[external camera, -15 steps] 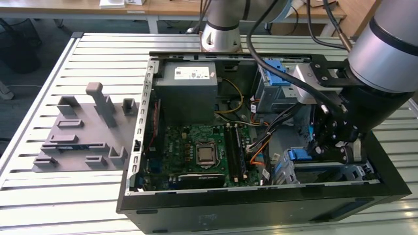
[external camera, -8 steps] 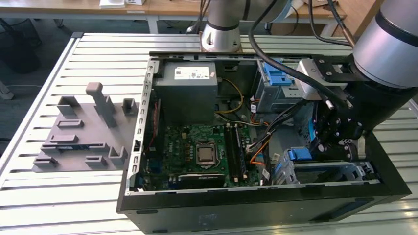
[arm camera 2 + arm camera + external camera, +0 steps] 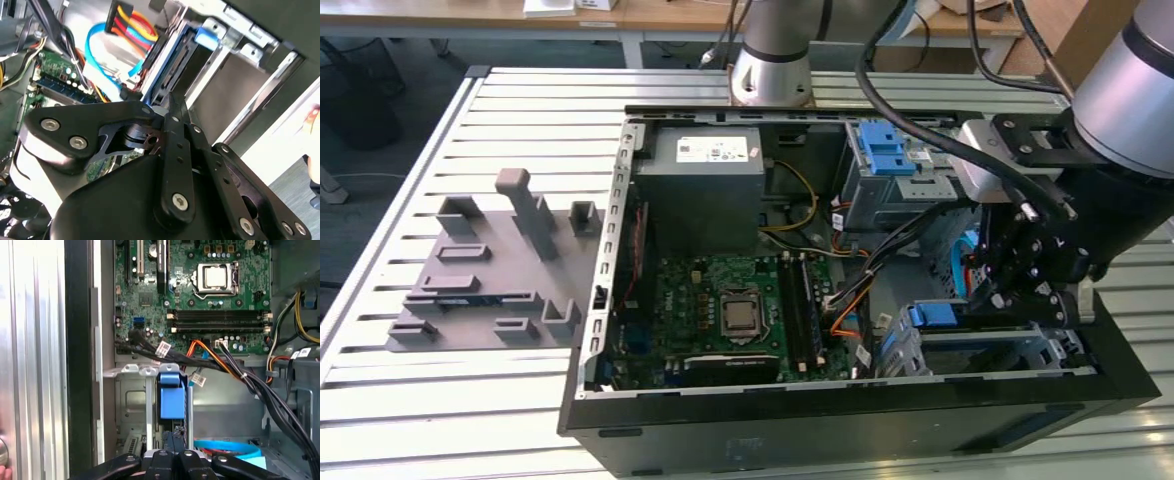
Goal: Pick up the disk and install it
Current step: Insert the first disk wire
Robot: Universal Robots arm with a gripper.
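The disk, a drive in a blue carrier bracket, stands on edge in a slot of the metal drive cage at the front corner of the open computer case. In the second wrist view the disk is seen edge-on, running away from the fingertips. My gripper is shut, its two black fingers pressed side by side with their tips at the disk's near end. Nothing shows between them. In the exterior view the gripper hangs over the case's right side, next to the blue carrier.
Black and orange cable bundles and a light-blue data cable run beside the cage. The motherboard fills the case floor, with a grey power-supply box behind it. A grey fixture block sits on the slatted table at the exterior view's left.
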